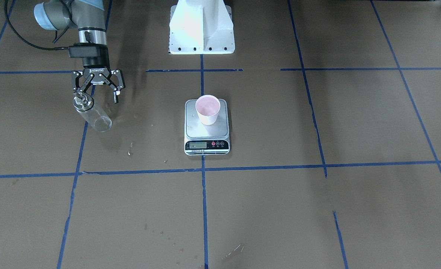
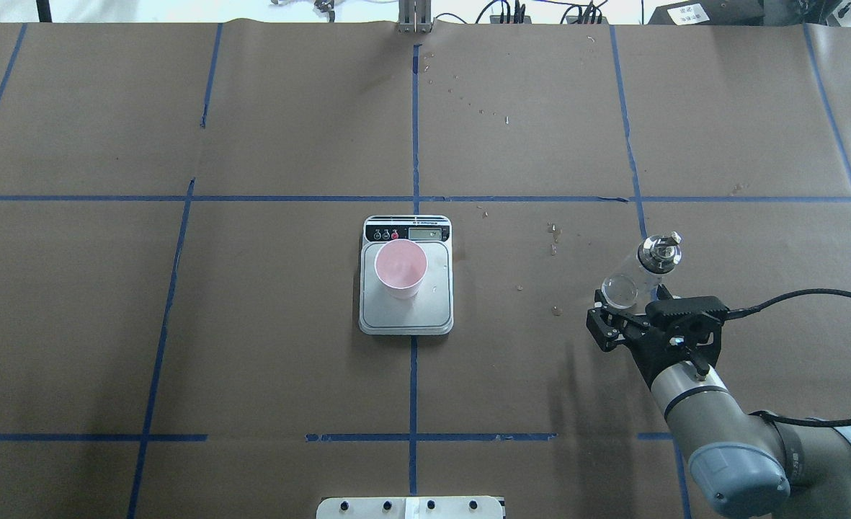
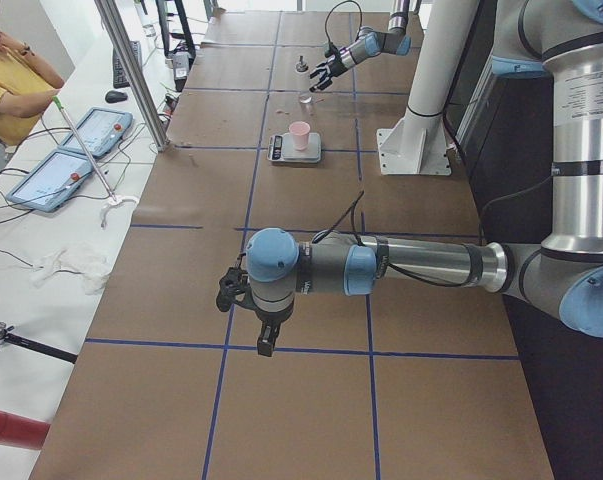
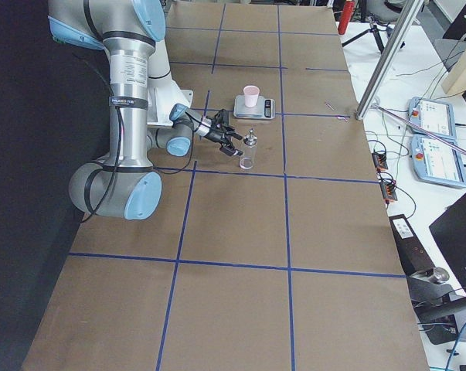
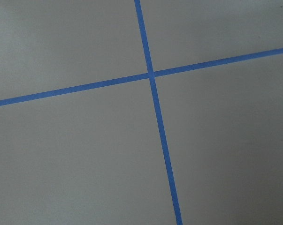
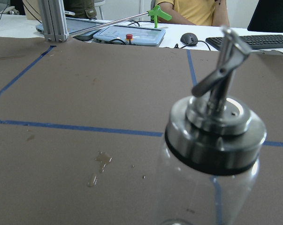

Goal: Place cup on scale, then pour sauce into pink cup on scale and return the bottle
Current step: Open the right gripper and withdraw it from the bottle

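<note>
The pink cup (image 1: pixel 207 109) stands upright on the steel scale (image 1: pixel 205 131) at the table's middle; both also show in the overhead view, cup (image 2: pixel 400 268) on scale (image 2: pixel 411 316). The clear glass bottle (image 1: pixel 93 114) with metal cap and spout stands upright on the table. My right gripper (image 1: pixel 97 93) is open just behind it on the robot's side, holding nothing; overhead, the gripper (image 2: pixel 641 310) is next to the bottle (image 2: pixel 641 274). The right wrist view shows the cap (image 6: pixel 215 133) close up. The sauce level cannot be told. My left gripper (image 3: pixel 251 300) hangs far off, open.
Wet spots (image 1: pixel 130 147) lie on the brown paper between bottle and scale, and more (image 2: pixel 553 238) show overhead. The white robot base (image 1: pixel 201 30) stands behind the scale. An operator (image 3: pixel 6 70) sits beyond the table's far edge.
</note>
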Robot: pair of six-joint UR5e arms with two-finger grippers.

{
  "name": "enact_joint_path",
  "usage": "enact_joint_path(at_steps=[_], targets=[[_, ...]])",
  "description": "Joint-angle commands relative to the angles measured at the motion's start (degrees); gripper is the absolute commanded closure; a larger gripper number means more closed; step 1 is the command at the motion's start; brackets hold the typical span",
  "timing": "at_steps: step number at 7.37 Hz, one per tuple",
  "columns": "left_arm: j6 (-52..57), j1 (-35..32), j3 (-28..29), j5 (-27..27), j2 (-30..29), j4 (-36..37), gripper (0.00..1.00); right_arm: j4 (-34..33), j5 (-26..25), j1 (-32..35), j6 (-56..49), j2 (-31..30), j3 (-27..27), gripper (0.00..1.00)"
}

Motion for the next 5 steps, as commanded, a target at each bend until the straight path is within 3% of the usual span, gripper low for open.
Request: enact_joint_path(at_steps=[1, 3, 5], targets=[[0.0, 0.0, 0.0, 0.0, 0.0, 0.0, 0.00, 0.0, -2.3, -3.3, 1.3, -1.9, 0.9, 0.00], [0.0, 0.0, 0.0, -0.1, 0.0, 0.0, 0.00, 0.0, -3.4, -5.6, 1.4, -2.4, 2.6, 0.00], [0.1, 0.0, 0.0, -0.1, 0.0, -0.1, 0.00, 0.0, -2.6, -7.6, 1.1, -9.6, 9.4, 0.00]])
